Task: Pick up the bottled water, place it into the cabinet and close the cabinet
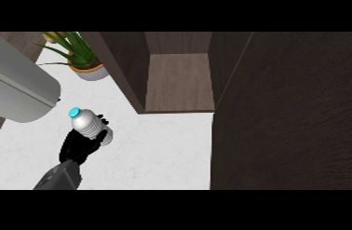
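Observation:
The bottled water (pixel 86 123) is a pale ribbed bottle with a cyan cap, held a little tilted over the white counter (pixel 165 145). My left hand (pixel 81 145) is shut on it from below, fingers curled round its lower part. It is left of and in front of the open dark wood cabinet (pixel 179 80), whose inner shelf shows bare. The cabinet's door (pixel 282 112) stands swung open at the right and fills that side of the view. My right hand does not show.
A potted green plant (pixel 81 61) stands at the back left beside the cabinet's left wall. A large grey rounded appliance (pixel 27 94) sits at the left edge, close to the bottle.

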